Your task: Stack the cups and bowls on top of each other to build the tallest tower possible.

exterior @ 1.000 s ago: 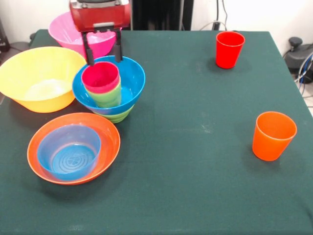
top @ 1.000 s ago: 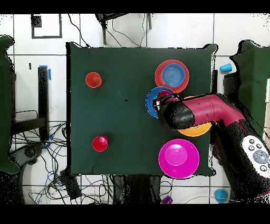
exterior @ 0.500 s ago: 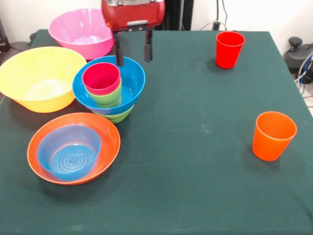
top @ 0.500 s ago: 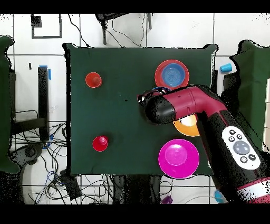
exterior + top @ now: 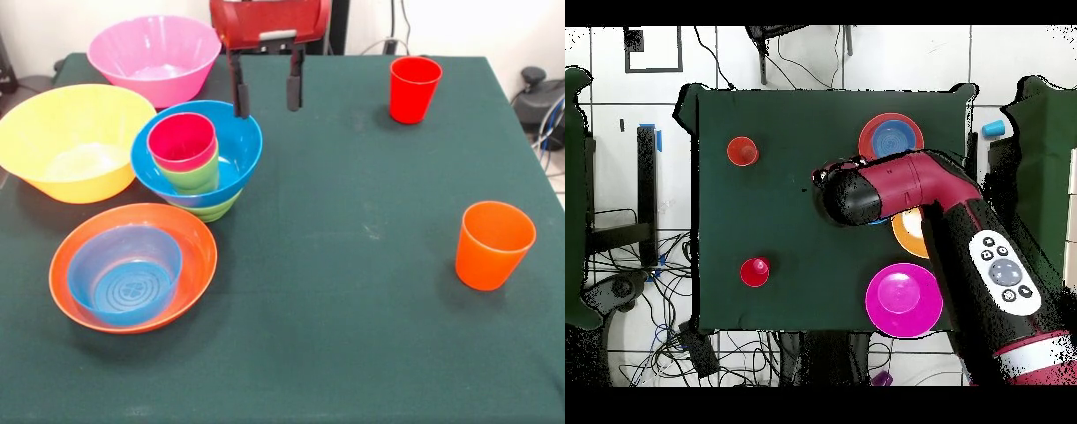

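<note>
On the green table (image 5: pixel 353 291), the empty, spread gripper (image 5: pixel 266 90) could clip the tower (image 5: pixel 196 159) at its eight o'clock.

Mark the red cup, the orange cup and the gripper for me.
red cup (image 5: pixel 414 92): front view, on its outer side wall.
orange cup (image 5: pixel 492 250): front view, on its outer side wall.
gripper (image 5: pixel 266 91): front view, midway between its two open fingertips.

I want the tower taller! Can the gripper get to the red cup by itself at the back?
Probably yes. The gripper hangs open and empty above the cloth, and the red cup stands upright by itself, with bare table between them and nothing around it.
</note>
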